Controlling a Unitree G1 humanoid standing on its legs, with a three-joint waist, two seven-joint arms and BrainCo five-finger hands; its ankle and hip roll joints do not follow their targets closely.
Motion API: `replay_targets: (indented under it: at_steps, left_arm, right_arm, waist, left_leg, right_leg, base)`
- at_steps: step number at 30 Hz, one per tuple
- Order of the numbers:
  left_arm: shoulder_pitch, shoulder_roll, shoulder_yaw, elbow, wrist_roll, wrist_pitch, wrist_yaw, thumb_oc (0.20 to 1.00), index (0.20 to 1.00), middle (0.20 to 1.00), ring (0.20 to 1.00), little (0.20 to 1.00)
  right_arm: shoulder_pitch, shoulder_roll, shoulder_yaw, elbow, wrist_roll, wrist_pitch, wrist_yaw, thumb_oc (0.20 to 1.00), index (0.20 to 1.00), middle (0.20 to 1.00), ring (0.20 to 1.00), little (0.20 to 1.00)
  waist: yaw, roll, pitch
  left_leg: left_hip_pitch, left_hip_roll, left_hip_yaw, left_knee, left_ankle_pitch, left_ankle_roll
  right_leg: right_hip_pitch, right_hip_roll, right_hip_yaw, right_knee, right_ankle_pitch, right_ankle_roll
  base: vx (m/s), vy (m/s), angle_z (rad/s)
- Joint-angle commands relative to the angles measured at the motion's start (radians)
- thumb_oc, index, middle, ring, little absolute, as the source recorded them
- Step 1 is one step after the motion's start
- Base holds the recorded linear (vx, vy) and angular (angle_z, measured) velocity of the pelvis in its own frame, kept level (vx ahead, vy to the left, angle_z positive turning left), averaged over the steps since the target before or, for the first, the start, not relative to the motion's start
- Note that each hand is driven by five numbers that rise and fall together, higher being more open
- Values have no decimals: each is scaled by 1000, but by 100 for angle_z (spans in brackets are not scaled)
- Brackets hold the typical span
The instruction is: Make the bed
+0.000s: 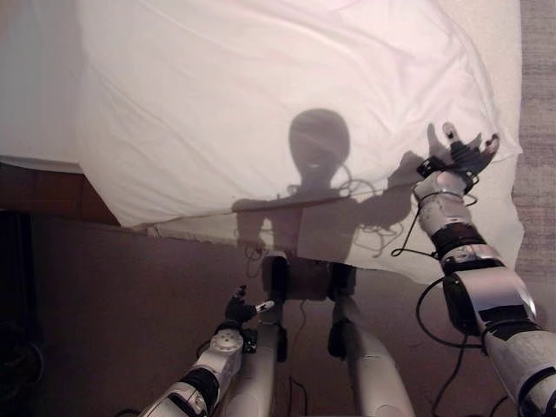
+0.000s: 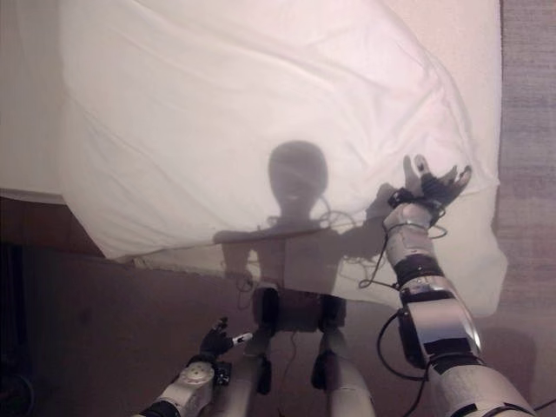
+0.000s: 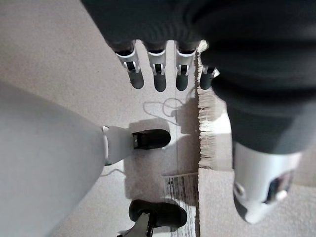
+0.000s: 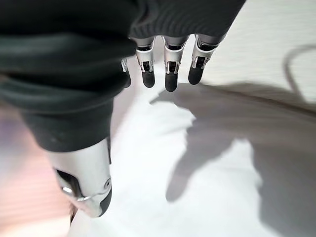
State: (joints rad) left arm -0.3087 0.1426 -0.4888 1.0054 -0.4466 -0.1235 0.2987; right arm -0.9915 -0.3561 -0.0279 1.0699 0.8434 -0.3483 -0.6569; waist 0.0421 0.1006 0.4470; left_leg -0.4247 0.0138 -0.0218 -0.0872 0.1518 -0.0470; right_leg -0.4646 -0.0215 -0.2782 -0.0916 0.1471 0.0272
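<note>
The white duvet [image 1: 287, 104] lay skewed across the bed, upper frame. The right hand [image 1: 460, 156] hovered open-fingered over its corner; the left hand [image 1: 241, 308] hung relaxed. Grasping thin cloth might slip.

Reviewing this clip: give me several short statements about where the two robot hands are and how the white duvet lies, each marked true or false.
1. The right robot hand is over the white duvet near its right corner, fingers spread. True.
2. The left robot hand grips the duvet's edge. False: it hangs low over the carpet, clear of the duvet, holding nothing.
3. The duvet's near edge hangs past the bed's side toward the robot. True.
4. The right robot hand is closed on a fold of cloth. False: its fingers are straight and pinch nothing.
</note>
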Motion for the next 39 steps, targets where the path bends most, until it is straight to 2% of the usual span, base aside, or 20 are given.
replay_targets:
  at_steps: [1, 7, 19, 23, 25, 26, 29, 34, 39]
  left_arm:
    - [-5, -35, -8, 38, -37, 1, -11, 1000, 1000, 1000, 1000, 1000]
    - [-6, -38, -14, 61, -51, 16, -6, 1000, 1000, 1000, 1000, 1000]
    - [-14, -39, -23, 54, -49, 22, 7, 1000, 1000, 1000, 1000, 1000]
    - [-15, -27, -22, 34, -49, 16, -1, 1000, 1000, 1000, 1000, 1000]
    - [-11, -10, -17, 29, -48, 8, -19, 1000, 1000, 1000, 1000, 1000]
    - [-11, -11, -17, 29, -48, 8, -19, 1000, 1000, 1000, 1000, 1000]
    - [2, 11, -12, 18, -46, -3, -47, 1000, 1000, 1000, 1000, 1000]
    - [9, 23, -16, 16, -50, -7, -71, 1000, 1000, 1000, 1000, 1000]
    - [14, 32, -26, 4, -60, -12, -88, 1000, 1000, 1000, 1000, 1000]
  right_arm:
    - [-46, -12, 8, -5, 142, -87, 89, 1000, 1000, 1000, 1000, 1000]
    - [-62, 51, -6, 28, 230, -123, 83, 1000, 1000, 1000, 1000, 1000]
    - [-91, 79, -19, 81, 273, -101, 51, 1000, 1000, 1000, 1000, 1000]
    - [-113, 48, 6, 112, 276, -54, 98, 1000, 1000, 1000, 1000, 1000]
    - [-140, -7, 59, 136, 256, 10, 173, 1000, 1000, 1000, 1000, 1000]
    - [-142, -9, 60, 140, 258, 11, 176, 1000, 1000, 1000, 1000, 1000]
    - [-195, -107, 142, 166, 201, 82, 260, 1000, 1000, 1000, 1000, 1000]
    - [-270, -166, 196, 172, 219, 107, 331, 1000, 1000, 1000, 1000, 1000]
    - [-354, -216, 226, 159, 277, 92, 379, 1000, 1000, 1000, 1000, 1000]
  waist:
    - [-1, -2, 22]
    - [1, -12, 24]
    - [11, -19, 26]
    - [24, -19, 29]
    - [34, -26, 35]
    - [34, -25, 35]
    - [53, -31, 42]
    - [69, -30, 50]
    - [86, -27, 54]
  left_leg:
    - [5, -74, 29, 0, -19, -15]
    - [4, -69, 23, 0, -20, -17]
    - [-9, -69, 9, 0, -28, -19]
    - [-17, -70, 3, 0, -26, -20]
    - [-22, -68, 0, 0, -23, -21]
    - [-22, -68, 0, 0, -23, -21]
    - [-32, -66, -4, 0, -15, -22]
    - [-45, -66, -10, 0, -9, -24]
    - [-62, -68, -18, 0, -2, -29]
  right_leg:
    - [45, -23, 106, 47, -24, 80]
    - [48, -19, 97, 42, -25, 78]
    - [46, -16, 76, 40, -36, 75]
    - [40, -17, 68, 43, -36, 77]
    - [34, -17, 64, 47, -34, 77]
    - [34, -17, 64, 47, -34, 77]
    - [24, -17, 55, 52, -33, 78]
    - [12, -18, 46, 53, -29, 80]
    - [1, -17, 38, 45, -22, 84]
  base:
    - [-13, -18, -8]
    - [8, -34, -4]
    - [11, -15, 3]
    - [8, -4, 0]
    - [11, -16, 3]
    - [15, -25, 5]
    - [-4, -18, 3]
    - [-4, -10, 7]
    - [-2, -3, 1]
